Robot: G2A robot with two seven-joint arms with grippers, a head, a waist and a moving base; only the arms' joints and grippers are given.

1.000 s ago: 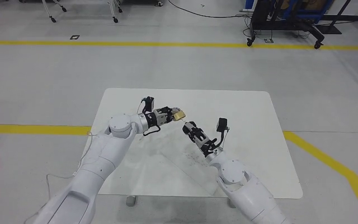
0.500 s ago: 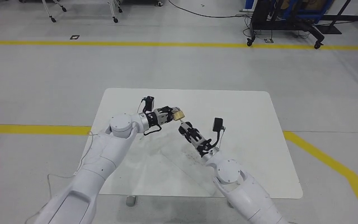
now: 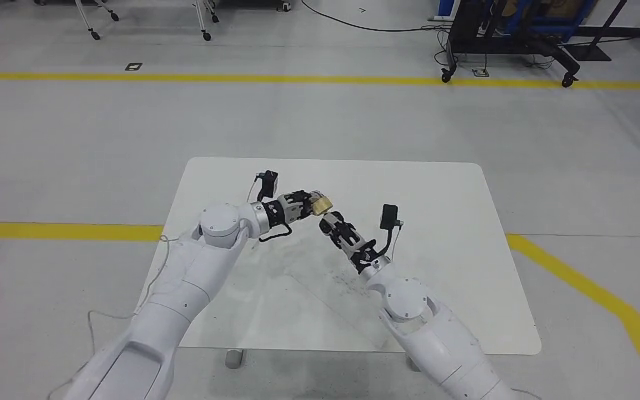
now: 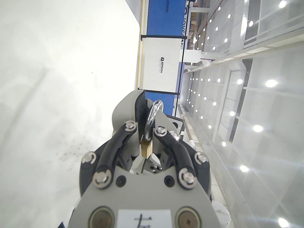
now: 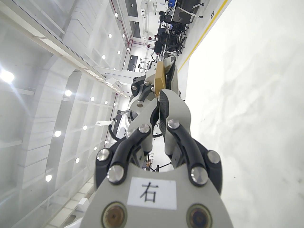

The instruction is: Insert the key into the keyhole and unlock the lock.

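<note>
A brass padlock [image 3: 320, 205] with a silver shackle [image 4: 154, 113] hangs over the middle of the white table [image 3: 440, 190]. My left gripper [image 3: 311, 203] is shut on it, pads clamped on its flat sides [image 4: 146, 150]. My right gripper [image 3: 329, 223] sits just below and right of the lock in the top view, its tip almost against the brass body [image 5: 159, 77]. In the right wrist view that gripper [image 5: 159, 96] has its pads pressed together at the lock's end face. The key is hidden between them, and the keyhole cannot be seen.
Both arms meet above the table's centre. The table's rounded far edge [image 3: 330, 160] borders grey floor with yellow lines [image 3: 300, 78]. A dark wheeled cart [image 3: 515, 40] stands well behind the table at the back right.
My right gripper has moved up and to the left, closing most of the gap to the lock. The left arm with the padlock has barely shifted.
</note>
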